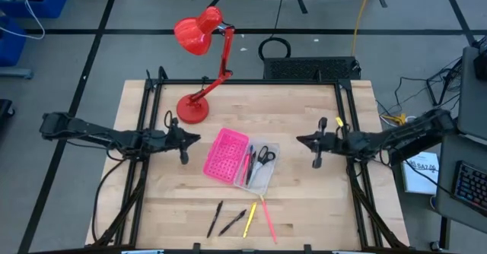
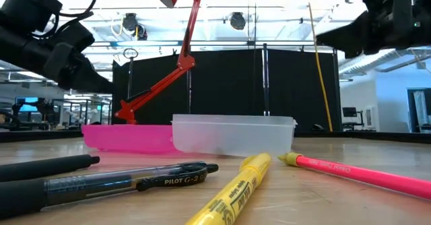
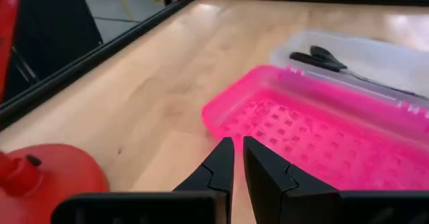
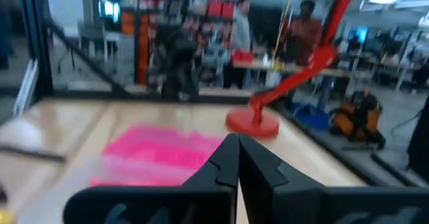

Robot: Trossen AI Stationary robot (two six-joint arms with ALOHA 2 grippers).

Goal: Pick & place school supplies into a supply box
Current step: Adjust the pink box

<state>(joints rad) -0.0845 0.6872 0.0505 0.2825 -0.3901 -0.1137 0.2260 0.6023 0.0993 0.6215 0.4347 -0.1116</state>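
Observation:
The supply box lies open mid-table, its pink perforated half (image 1: 226, 155) joined to the clear tray (image 1: 259, 174). In the tray lie the scissors (image 1: 264, 156) and a few dark pens (image 1: 249, 165). Near the table's near edge lie two black pens (image 1: 215, 218) (image 1: 233, 222), a yellow marker (image 1: 250, 218) and a pink pen (image 1: 268, 216). My left gripper (image 1: 185, 144) hovers slightly open left of the pink half (image 3: 301, 130); the scissors (image 3: 322, 58) show in its wrist view. My right gripper (image 1: 314, 144) hovers shut right of the box and faces it (image 4: 161, 153).
A red desk lamp stands with its base (image 1: 192, 109) at the table's far left, just behind my left gripper, and its head (image 1: 196, 32) reaches beyond the far edge. A dark frame (image 1: 243, 82) rims the table. People stand in the room beyond (image 4: 240, 23).

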